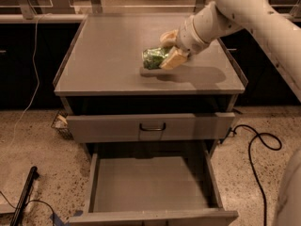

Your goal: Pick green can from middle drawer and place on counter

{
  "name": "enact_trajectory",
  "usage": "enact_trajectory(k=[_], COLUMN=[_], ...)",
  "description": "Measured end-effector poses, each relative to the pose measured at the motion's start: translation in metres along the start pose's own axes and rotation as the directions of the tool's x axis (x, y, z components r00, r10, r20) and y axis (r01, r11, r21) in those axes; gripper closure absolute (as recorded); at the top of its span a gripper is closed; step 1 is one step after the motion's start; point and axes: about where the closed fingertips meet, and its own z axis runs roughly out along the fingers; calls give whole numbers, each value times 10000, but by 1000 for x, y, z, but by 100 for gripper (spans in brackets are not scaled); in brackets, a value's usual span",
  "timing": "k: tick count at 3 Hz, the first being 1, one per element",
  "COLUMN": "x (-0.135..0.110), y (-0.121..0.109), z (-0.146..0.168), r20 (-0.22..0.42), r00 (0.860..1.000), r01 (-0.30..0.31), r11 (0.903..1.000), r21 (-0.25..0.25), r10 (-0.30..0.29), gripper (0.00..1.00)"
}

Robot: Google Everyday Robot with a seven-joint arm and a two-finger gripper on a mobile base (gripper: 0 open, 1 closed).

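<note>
The green can (153,58) lies on its side between my gripper's tan fingers (173,59), held just above the counter (108,51), near its middle right. My gripper (162,55) is shut on the can, and the white arm (225,18) reaches in from the upper right. A dark shadow lies on the counter under the can. The middle drawer (148,182) stands pulled open below, its flat grey floor bare.
The upper drawer front with a dark bar handle (152,126) is shut above the open drawer. A black cable (256,142) loops on the speckled floor at right. A black rod (26,194) and a thin white cord (26,107) lie at left.
</note>
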Motion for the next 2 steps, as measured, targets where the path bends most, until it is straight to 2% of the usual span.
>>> enact_trajectory(k=[2], x=[31], y=[26], z=[10], r20=[-20], r00=[9980], r01=[-631], r11=[9980], r21=[-108], r10=[631], gripper=[96])
